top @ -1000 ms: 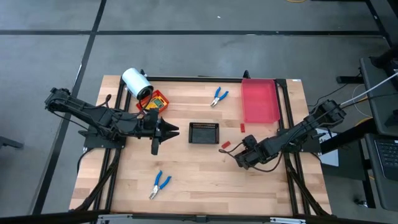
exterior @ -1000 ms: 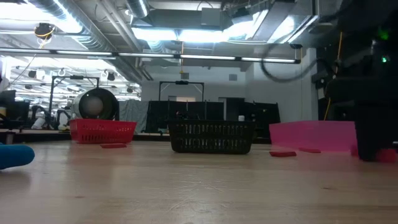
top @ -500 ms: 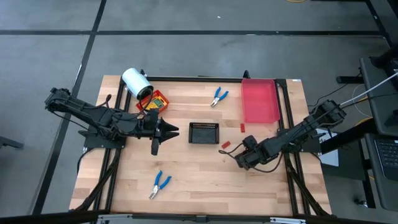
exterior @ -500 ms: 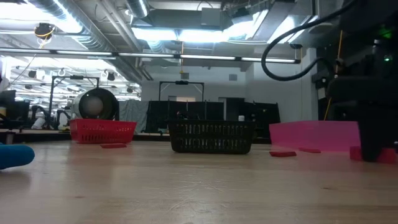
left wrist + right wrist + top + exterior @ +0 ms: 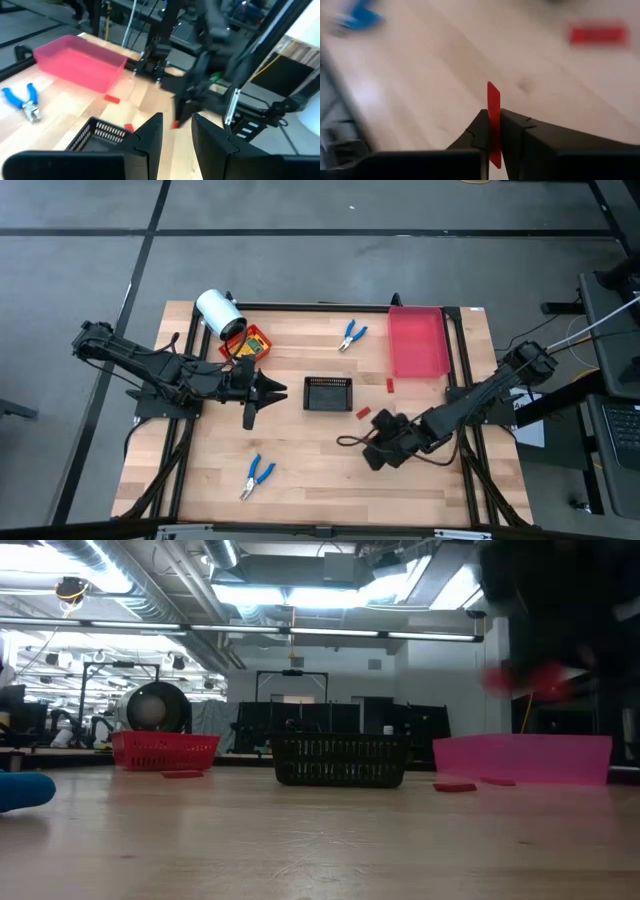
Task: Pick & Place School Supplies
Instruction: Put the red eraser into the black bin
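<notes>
Wood counter (image 5: 320,450) from overhead: my right gripper (image 5: 494,131) lower right, left gripper (image 5: 176,131) parked narrow-gapped. The wrist cam shows right jaws pinching a red piece (image 5: 493,117).

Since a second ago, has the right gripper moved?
Yes. In the high view the right gripper has shifted toward the table's near edge, slightly nearer to the black tray, shut on a red piece.

Open tabletop (image 5: 300,450) lies around the right gripper (image 5: 373,457); the black tray (image 5: 328,393) and left gripper (image 5: 252,418) obstruct the centre.
</notes>
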`<state>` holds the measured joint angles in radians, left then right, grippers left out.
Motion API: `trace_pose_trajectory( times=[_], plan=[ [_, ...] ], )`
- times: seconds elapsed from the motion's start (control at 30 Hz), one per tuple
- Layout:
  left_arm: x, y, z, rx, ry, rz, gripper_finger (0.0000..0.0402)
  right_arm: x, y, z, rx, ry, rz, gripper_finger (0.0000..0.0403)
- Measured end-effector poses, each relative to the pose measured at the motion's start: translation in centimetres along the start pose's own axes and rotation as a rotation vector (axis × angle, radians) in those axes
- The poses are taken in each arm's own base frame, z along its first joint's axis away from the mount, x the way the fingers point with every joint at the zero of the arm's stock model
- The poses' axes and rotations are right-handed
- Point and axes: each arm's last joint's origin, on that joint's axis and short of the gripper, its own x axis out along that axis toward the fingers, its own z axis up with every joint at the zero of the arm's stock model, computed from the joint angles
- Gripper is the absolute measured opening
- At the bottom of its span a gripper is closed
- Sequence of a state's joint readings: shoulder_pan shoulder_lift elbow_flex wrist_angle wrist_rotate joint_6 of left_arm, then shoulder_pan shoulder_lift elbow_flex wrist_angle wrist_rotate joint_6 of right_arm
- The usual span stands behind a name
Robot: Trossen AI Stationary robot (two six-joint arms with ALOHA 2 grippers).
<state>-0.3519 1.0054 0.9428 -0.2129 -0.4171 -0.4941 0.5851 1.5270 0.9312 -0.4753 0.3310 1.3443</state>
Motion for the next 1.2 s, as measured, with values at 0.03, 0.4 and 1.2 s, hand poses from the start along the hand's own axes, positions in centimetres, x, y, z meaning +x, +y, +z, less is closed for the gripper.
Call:
trace_pose_trajectory(
  times=[0.03, 0.4, 1.2],
  plan=[
    [0.0, 0.1, -0.1, 0.000, 0.010, 0.014, 0.0100, -0.5, 0.8, 0.5, -0.024, -0.029, 0.021, 0.0017],
    [-0.2, 1.1, -1.3, -0.053, 0.074, 0.181, 0.0100, 0.8, 0.6, 10.1, 0.123, -0.161, 0.124, 0.0017],
    [-0.6, 0.2, -1.8, -0.057, 0.081, 0.162, 0.0100, 5.1, -3.6, 15.0, 0.233, -0.093, 0.030, 0.0150]
  ],
)
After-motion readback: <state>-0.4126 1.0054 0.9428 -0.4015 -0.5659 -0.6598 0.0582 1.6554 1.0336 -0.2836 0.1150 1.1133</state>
